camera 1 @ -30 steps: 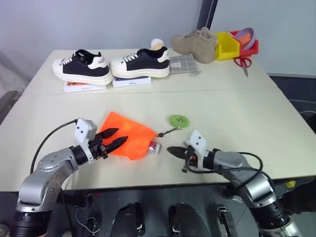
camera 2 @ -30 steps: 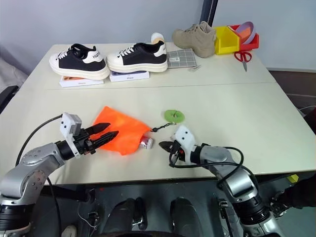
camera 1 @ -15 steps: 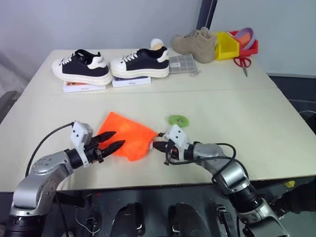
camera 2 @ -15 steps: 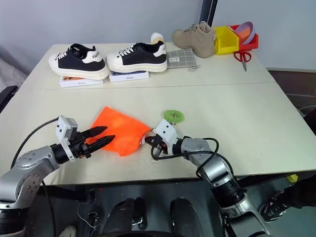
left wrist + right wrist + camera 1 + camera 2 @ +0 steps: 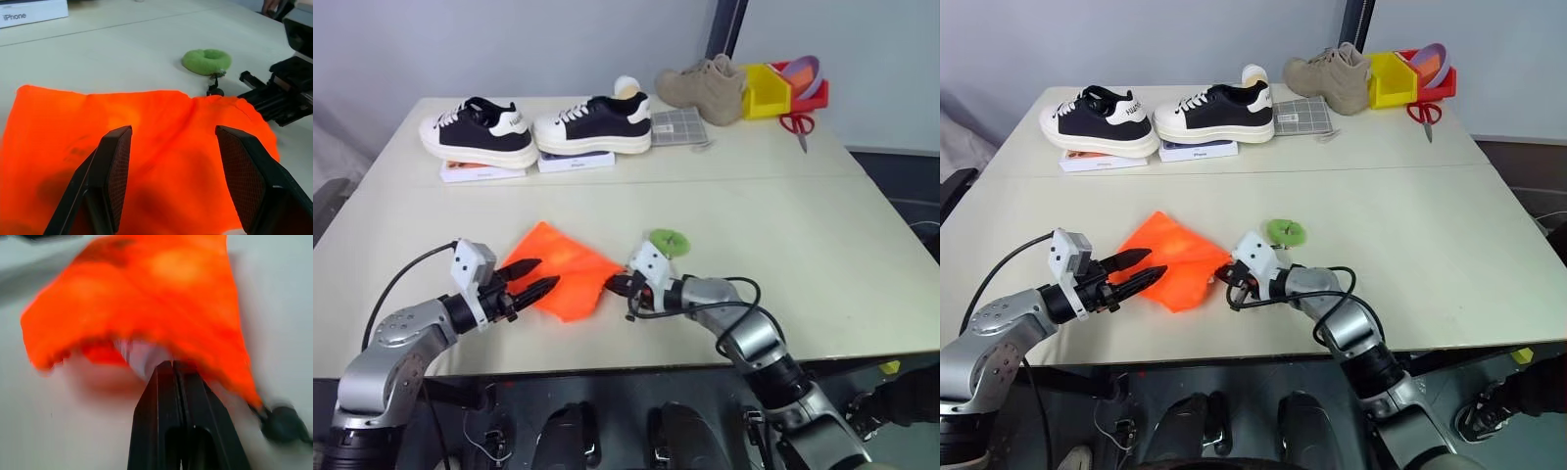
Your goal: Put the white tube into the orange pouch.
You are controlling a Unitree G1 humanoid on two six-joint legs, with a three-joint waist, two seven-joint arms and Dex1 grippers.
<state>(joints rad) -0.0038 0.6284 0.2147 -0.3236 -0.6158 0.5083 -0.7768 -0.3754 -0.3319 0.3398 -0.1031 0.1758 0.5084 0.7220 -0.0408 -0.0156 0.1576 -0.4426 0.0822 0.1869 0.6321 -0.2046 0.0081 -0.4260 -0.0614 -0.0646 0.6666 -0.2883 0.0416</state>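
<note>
We have the right gripper (image 5: 172,363) with fingers pressed together, tips against the end of the white tube (image 5: 142,355), which sits mostly inside the mouth of the orange pouch (image 5: 563,272). The left gripper (image 5: 534,278) is spread over the pouch's left end, gripping nothing that we can see. To do this step well, we judge: push along the tube's axis, gently, while the left fingers brace the fabric against sliding. Pouch: soft, creased, matte cloth. Tube: smooth, slim, rigid. The green disc tag (image 5: 207,60) looks fuzzy, ring-shaped, on thin black cord (image 5: 213,89).
</note>
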